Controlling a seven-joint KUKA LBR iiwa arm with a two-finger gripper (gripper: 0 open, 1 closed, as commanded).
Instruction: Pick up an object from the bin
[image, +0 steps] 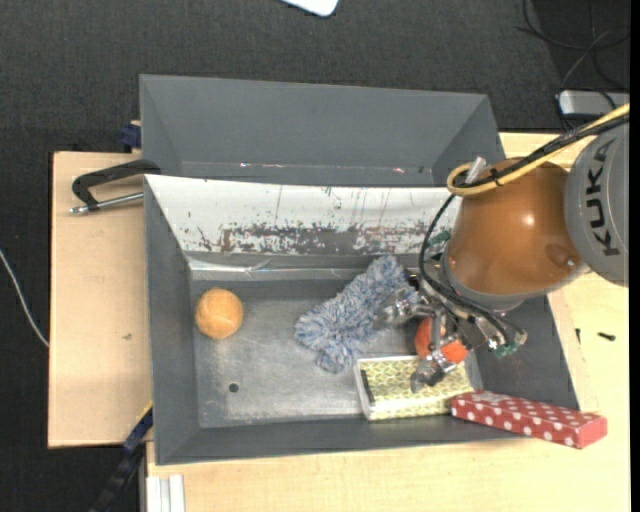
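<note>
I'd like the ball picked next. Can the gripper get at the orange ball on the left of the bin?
Probably yes. The orange ball lies alone on bare bin floor, nothing on it. The gripper hangs over the patterned pad at the right; only the shaggy blue cloth lies between, low.

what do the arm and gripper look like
The arm is grey with black KUKA lettering. A glossy orange-brown dome cover sits over the wrist, with yellow and black cables looped across it. Below it is a small metal gripper.
</note>
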